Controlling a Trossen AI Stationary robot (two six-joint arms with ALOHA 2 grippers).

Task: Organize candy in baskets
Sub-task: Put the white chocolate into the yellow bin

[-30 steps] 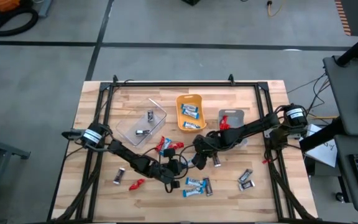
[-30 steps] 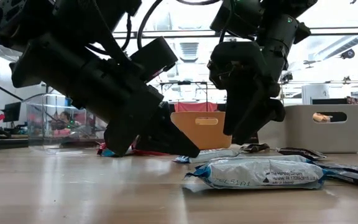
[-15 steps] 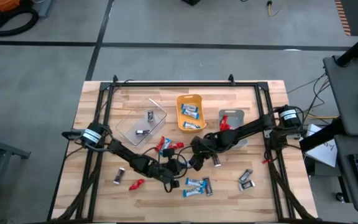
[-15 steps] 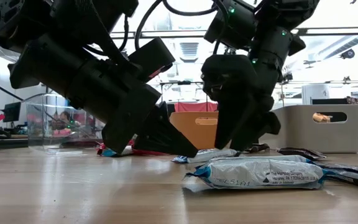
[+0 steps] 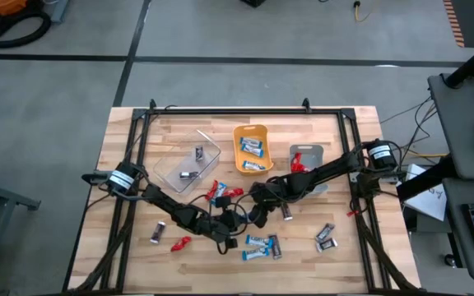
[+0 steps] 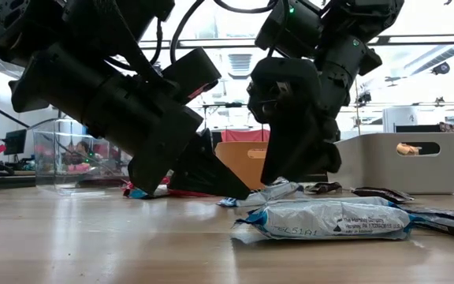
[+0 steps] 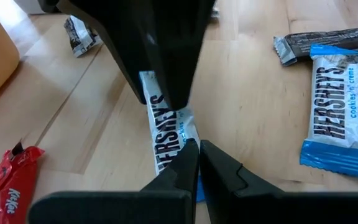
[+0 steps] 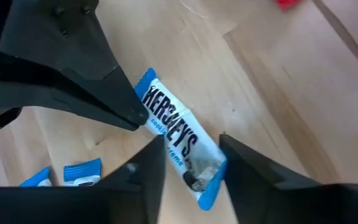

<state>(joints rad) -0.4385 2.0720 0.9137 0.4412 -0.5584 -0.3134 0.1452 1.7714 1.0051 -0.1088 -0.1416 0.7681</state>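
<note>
A blue-and-white candy bar (image 8: 178,138) lies flat on the wood between my two grippers. My left gripper (image 7: 199,149) is shut, with its tips at one end of this bar. My right gripper (image 8: 191,163) is open and points down over the bar's other end (image 8: 205,186), one finger on each side; I cannot tell whether they touch it. In the high view, the left gripper (image 5: 239,219) and the right gripper (image 5: 256,210) meet near the table's middle. The clear basket (image 5: 189,163), orange basket (image 5: 252,148) and grey basket (image 5: 307,160) stand behind them, each holding candy. My left gripper presses its shut fingertips (image 8: 132,114) on the bar's blue end (image 8: 145,87), slanting down from the table's near left side. The bar lies on the table, lengthwise in line with the fingers.
Loose candy lies around: red bars (image 5: 219,192) behind the grippers, a red one (image 5: 181,243) and a dark one (image 5: 158,233) near the left, blue-and-white bars (image 5: 257,242) close to the near edge, dark ones (image 5: 325,234) at the right. A black frame (image 5: 220,111) borders the table.
My right gripper has moved toward the table's left and down, closing in on the left gripper, and now stands astride the blue-and-white bar. The bar's end by the right gripper has tipped up slightly in the low view.
</note>
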